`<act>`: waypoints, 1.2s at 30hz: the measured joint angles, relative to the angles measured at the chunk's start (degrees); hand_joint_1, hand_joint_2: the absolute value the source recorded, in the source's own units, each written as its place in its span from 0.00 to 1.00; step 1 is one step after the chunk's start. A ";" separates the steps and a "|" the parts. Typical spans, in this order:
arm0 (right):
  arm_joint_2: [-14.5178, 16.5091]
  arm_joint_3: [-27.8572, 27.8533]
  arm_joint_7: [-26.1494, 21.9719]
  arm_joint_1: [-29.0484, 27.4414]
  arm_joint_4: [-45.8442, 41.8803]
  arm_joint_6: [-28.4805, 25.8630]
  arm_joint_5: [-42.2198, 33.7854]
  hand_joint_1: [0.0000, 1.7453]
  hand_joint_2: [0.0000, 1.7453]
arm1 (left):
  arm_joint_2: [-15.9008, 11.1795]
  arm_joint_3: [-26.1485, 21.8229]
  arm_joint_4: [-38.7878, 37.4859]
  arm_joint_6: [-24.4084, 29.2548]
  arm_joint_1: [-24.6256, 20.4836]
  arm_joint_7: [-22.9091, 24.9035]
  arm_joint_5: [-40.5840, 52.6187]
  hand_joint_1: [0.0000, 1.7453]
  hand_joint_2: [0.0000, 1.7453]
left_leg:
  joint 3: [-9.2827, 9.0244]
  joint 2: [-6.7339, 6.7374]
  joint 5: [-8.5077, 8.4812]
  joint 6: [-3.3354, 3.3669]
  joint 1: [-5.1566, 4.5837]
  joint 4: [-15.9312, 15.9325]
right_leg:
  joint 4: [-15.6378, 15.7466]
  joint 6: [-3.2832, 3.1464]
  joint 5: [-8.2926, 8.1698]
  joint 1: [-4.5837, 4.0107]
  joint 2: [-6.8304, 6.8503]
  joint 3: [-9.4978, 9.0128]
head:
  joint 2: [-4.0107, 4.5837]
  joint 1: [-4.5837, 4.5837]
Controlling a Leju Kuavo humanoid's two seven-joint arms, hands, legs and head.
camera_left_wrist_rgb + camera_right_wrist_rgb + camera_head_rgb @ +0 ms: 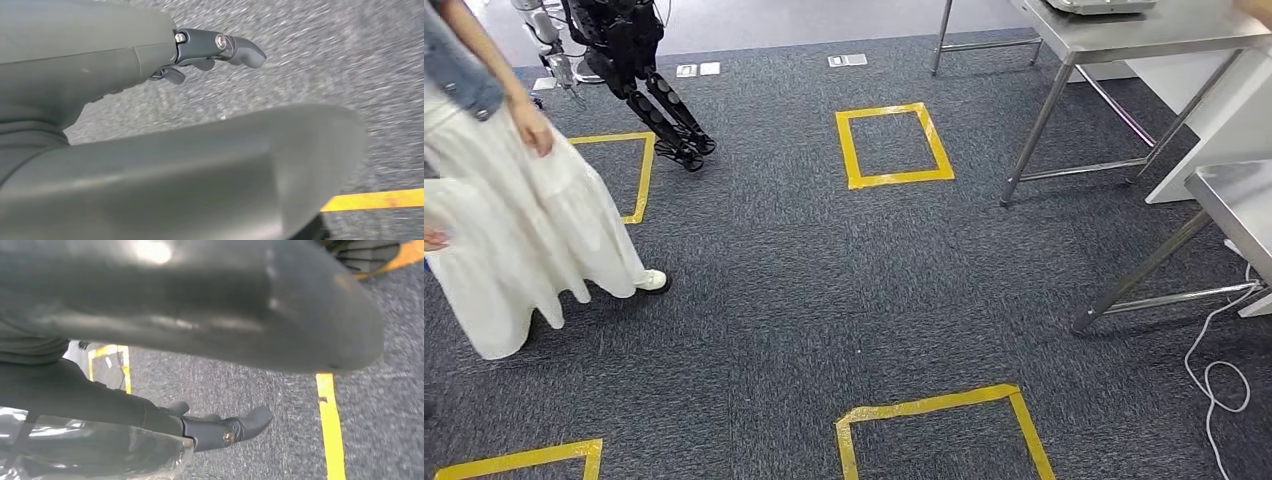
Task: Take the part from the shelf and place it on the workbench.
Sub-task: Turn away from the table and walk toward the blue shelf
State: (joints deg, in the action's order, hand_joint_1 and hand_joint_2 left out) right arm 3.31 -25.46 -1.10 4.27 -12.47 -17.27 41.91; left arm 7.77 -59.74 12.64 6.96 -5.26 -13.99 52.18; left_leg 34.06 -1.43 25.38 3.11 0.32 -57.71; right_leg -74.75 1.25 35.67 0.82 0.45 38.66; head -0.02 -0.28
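1. Left hand (150,55) hanging over blurred grey carpet, dark fingers (235,47) stretched apart from the thick thumb, holding nothing
2. Right hand (150,415) open, holding nothing, a glossy bundle in clear plastic beside the dark fingers (250,422); contents of the wrap too blurred to tell
3. In the head view, steel workbench (1144,35) at 1 o'clock, a pale object resting on its top at the frame's edge
4. Second steel table (1234,195) at 3 o'clock, just beside the workbench's legs
5. White cable (1214,370) looping on the carpet (784,290) at 4 o'clock
6. Yellow tape square (894,145) at 12 o'clock, near the workbench's front leg; more tape squares at 6, 8 and 10 o'clock
7. Person in a white skirt (524,230) at 9 o'clock
8. Black legs of another robot (659,105) at 11 o'clock, beside the 10 o'clock square
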 joint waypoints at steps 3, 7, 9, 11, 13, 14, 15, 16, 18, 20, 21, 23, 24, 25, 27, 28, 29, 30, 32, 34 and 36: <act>0.46 0.01 0.37 -0.06 0.20 0.07 1.50 0.00 0.00 | -0.04 0.00 -0.04 0.10 0.24 1.23 0.24 0.00 0.00 | 0.00 -1.50 -0.17 -0.56 0.13 -0.11 | 9.57 1.87 -4.02 0.90 -1.16 -4.91 | -0.01 0.04; 0.92 0.29 1.33 0.23 0.41 0.52 3.25 0.00 0.00 | -0.31 -0.02 -0.05 0.20 0.30 1.22 0.04 0.00 0.00 | 0.28 -3.08 -0.31 -2.11 0.03 -0.20 | 16.68 1.22 -6.48 0.76 -2.22 -8.18 | 0.00 -0.11; 1.08 0.66 1.72 0.52 0.41 1.10 4.00 0.00 0.00 | -0.46 -0.02 -0.05 0.25 0.41 0.99 -0.09 0.00 0.00 | 0.73 -2.94 -0.08 -2.71 0.46 -0.65 | 16.88 0.31 -6.84 0.93 -1.42 -8.53 | 0.00 -0.14; 1.15 1.13 1.93 0.72 0.41 1.62 4.63 0.00 0.00 | -0.51 -0.02 -0.05 0.49 0.41 0.88 -0.08 0.00 0.00 | 2.61 -1.16 2.48 -3.12 0.69 -4.59 | 17.11 -0.62 -7.14 1.05 -0.39 -8.60 | 0.00 -0.36; 1.18 1.61 2.10 0.78 0.43 1.95 5.38 0.00 0.00 | -0.47 -0.01 -0.05 0.99 0.37 1.14 0.18 0.00 0.00 | 6.10 0.49 6.38 -3.44 0.76 -12.11 | 17.11 -1.15 -7.10 0.58 0.77 -8.57 | 0.00 -0.57; 1.17 1.86 2.19 0.80 0.43 2.12 5.89 0.00 0.00 | -0.44 -0.01 -0.07 1.27 0.38 1.35 0.41 0.00 0.00 | 7.62 0.80 7.53 -3.55 0.81 -15.38 | 17.11 -1.24 -7.03 0.38 1.42 -8.56 | 0.00 -0.57; 1.15 2.18 2.31 0.87 0.43 2.28 6.52 0.00 0.00 | -0.42 0.01 -0.08 1.56 0.41 1.58 0.73 0.00 0.00 | 8.25 1.01 7.62 -3.58 0.84 -16.79 | 17.10 -1.33 -6.96 0.22 2.02 -8.58 | 0.00 -0.58; 1.14 2.56 2.46 0.99 0.43 2.46 7.18 0.00 0.00 | -0.40 0.03 -0.08 1.82 0.43 1.76 1.09 0.00 0.00 | 7.84 1.24 6.75 -3.53 0.85 -16.14 | 17.09 -1.40 -6.90 0.11 2.59 -8.64 | 0.00 -0.58; 1.13 3.41 2.96 1.39 0.43 2.95 8.35 0.00 0.00 | -0.39 0.24 -0.08 2.08 0.33 1.87 1.76 0.00 0.00 | 3.95 2.88 3.29 -3.05 0.73 -9.06 | 17.09 -1.42 -6.74 -0.03 3.53 -8.85 | 0.00 -0.61; 1.12 4.13 3.55 1.67 0.43 3.31 9.09 0.00 0.00 | -0.36 0.52 -0.07 1.99 -0.14 1.86 2.22 0.00 0.00 | 0.54 4.88 1.26 -2.43 0.19 -2.66 | 17.02 -1.05 -6.44 -0.46 4.40 -8.99 | 0.00 -0.55; 1.10 4.40 3.86 1.76 0.43 3.37 9.38 0.00 0.00 | -0.31 0.62 -0.07 1.89 -0.42 1.88 2.44 0.00 0.00 | -0.04 5.28 1.09 -2.18 -0.10 -1.41 | 17.05 -0.79 -6.32 -0.64 4.89 -9.04 | 0.00 -0.53; 1.10 4.86 4.44 1.92 0.43 3.50 9.79 0.00 0.00 | -0.22 0.75 -0.07 1.65 -0.82 2.22 2.82 0.00 0.00 | -0.07 4.08 0.92 -1.69 -0.41 -0.86 | 17.23 -0.27 -6.15 -0.83 5.93 -9.30 | 0.00 -0.50; 1.09 5.07 4.63 2.01 0.42 3.62 9.96 0.00 0.00 | -0.13 0.86 -0.07 1.57 -0.93 2.52 3.00 0.00 0.00 | -0.28 3.48 0.69 -1.38 -0.36 -0.47 | 16.96 -0.01 -5.86 -0.79 5.59 -9.31 | 0.00 -0.50; 1.10 5.26 4.75 2.03 0.43 3.77 10.08 0.00 0.00 | -0.07 0.99 -0.07 1.54 -1.11 2.89 3.16 0.00 0.00 | -0.48 2.88 0.41 -0.98 -0.22 -0.07 | 15.90 0.10 -5.18 -0.76 4.54 -8.98 | 0.00 -0.43; 1.10 5.52 4.93 1.99 0.47 4.10 10.23 0.00 0.00 | 0.08 1.26 -0.07 1.50 -1.68 3.42 3.39 0.00 0.00 | -0.61 1.70 -0.03 -0.41 0.05 0.40 | 10.29 -0.11 -2.39 -0.46 1.47 -6.39 | 0.00 -0.22; 1.12 5.59 5.07 1.93 0.52 4.21 10.27 0.00 0.00 | 0.08 1.38 -0.07 1.38 -2.00 3.63 3.46 0.00 0.00 | -0.47 0.97 -0.12 -0.25 0.08 0.40 | 6.31 -0.30 -0.75 -0.37 0.52 -4.42 | -0.01 -0.14; 1.13 5.66 5.23 1.88 0.56 4.29 10.33 0.00 0.00 | 0.09 1.51 -0.07 1.19 -2.23 3.78 3.50 0.00 0.00 | -0.38 0.20 -0.16 -0.21 0.08 0.39 | 2.80 -0.28 0.42 -0.28 0.09 -2.58 | -0.01 -0.09; 1.13 5.72 5.40 1.82 0.59 4.31 10.43 0.00 0.00 | 0.10 1.64 -0.07 0.97 -2.35 3.98 3.55 0.00 0.00 | -0.36 -0.58 -0.18 -0.21 0.07 0.36 | 0.84 -0.02 0.75 -0.21 -0.09 -1.46 | -0.01 -0.10; 1.11 5.82 5.62 1.79 0.61 4.31 10.67 0.00 0.00 | 0.18 1.91 -0.07 0.59 -2.43 4.37 3.65 0.00 0.00 | -0.49 -2.05 -0.17 -0.29 0.12 0.29 | 3.64 1.11 -1.47 0.06 -0.45 -2.42 | -0.01 -0.10; 1.12 5.86 5.81 1.86 0.66 4.34 10.93 0.00 0.00 | 0.33 2.14 -0.07 0.43 -2.59 4.66 3.92 0.00 0.00 | -0.52 -3.44 -0.10 -0.69 0.09 0.08 | 11.64 2.24 -5.10 0.67 -2.30 -5.75 | -0.01 -0.05; 1.15 5.90 6.09 2.01 0.79 4.39 11.19 0.00 0.00 | 0.43 2.32 -0.07 0.40 -2.84 4.93 4.21 0.00 0.00 | -0.26 -4.58 -0.08 -1.37 -0.05 -0.17 | 16.24 2.12 -6.85 0.91 -3.80 -7.63 | 0.00 -0.10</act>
State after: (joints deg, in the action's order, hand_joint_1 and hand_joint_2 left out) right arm 4.46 -19.56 4.98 6.28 -11.69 -12.87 53.10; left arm 8.20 -57.42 12.57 7.36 -8.11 -9.06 56.39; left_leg 33.80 -6.02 25.31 1.74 0.27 -57.88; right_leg -58.51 3.37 28.82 1.73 -3.35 31.03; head -0.02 -0.39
